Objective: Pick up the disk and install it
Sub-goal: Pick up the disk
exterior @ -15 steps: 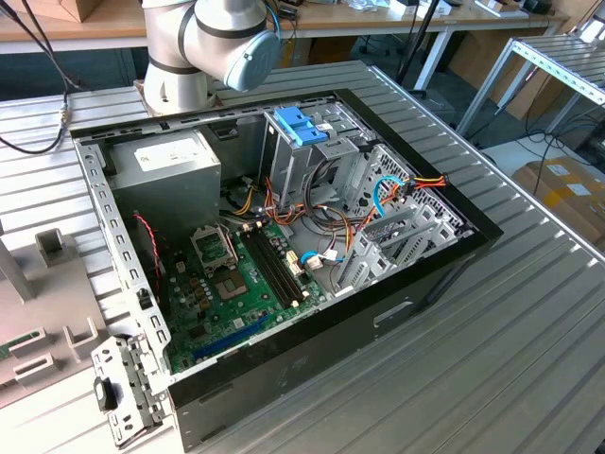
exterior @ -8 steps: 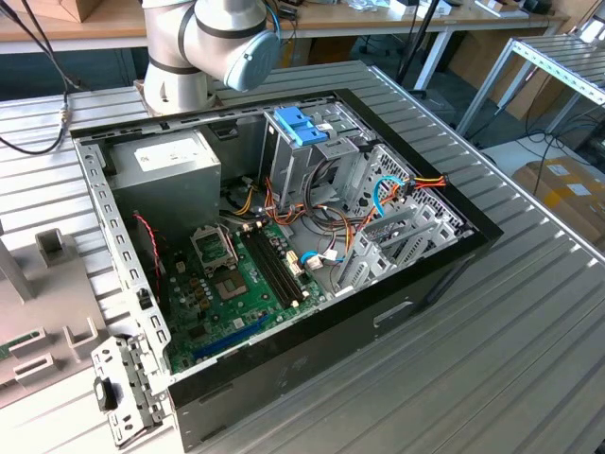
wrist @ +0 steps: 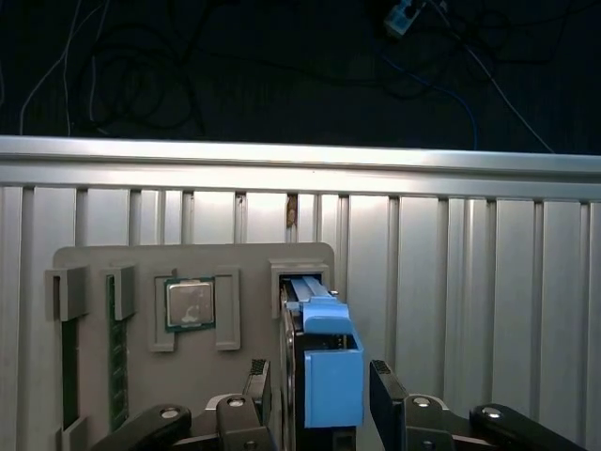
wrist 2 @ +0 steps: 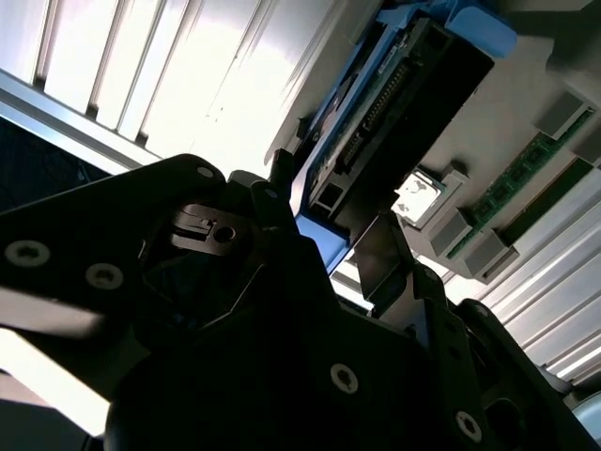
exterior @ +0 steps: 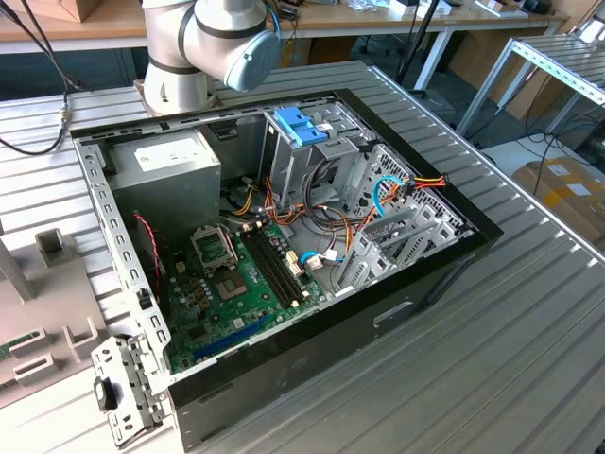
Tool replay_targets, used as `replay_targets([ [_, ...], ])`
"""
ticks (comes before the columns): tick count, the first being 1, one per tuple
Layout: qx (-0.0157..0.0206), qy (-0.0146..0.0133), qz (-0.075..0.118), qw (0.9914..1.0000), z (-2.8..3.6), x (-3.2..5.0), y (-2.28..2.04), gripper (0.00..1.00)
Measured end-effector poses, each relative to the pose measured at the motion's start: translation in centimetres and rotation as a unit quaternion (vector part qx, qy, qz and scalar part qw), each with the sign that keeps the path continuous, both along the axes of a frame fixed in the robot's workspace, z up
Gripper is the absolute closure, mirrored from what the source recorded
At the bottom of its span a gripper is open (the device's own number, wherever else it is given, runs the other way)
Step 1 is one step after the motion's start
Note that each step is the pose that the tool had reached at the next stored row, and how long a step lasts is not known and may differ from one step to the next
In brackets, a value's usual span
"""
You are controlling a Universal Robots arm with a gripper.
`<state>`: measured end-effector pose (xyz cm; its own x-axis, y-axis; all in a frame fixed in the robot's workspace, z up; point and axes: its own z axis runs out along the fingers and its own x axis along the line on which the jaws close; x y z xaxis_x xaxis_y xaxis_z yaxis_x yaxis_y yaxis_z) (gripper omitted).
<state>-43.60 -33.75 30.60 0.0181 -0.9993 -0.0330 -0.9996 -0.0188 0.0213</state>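
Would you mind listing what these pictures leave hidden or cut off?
Disk label: both wrist views, edge-on, blue carrier covers its side.
Disk's near end: first wrist view, cut by the edge at the gripper.
Arm upper links: exterior view, cut off by the edge.

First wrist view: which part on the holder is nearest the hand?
The disk, upright in blue bracket, flanked by the hand; chip and memory stick lie apart.

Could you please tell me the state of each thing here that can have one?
disk: standing on edge in a slot of the holder, not lifted.
gripper: open, straddling the disk.
computer case: open, side panel off.
processor: lying flat in its holder pocket.
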Motion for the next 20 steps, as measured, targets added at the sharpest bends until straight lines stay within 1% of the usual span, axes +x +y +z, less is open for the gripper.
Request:
replay_targets([
  [3, 0.0000, 0.0001, 0.000, 1.00000, -0.10, -0.23, 0.07, 0.46],
  [6, 0.0000, 0.0000, 0.000, 1.00000, -0.36, -0.68, 0.17, 0.46],
  [9, 0.0000, 0.0000, 0.000, 1.00000, -0.58, -0.82, 0.17, 0.46],
  [13, 0.0000, 0.0001, 0.000, 1.00000, -1.24, -0.86, 0.17, 0.46],
  [20, 0.0000, 0.0000, 0.000, 1.00000, -1.71, -0.85, 0.17, 0.46],
])
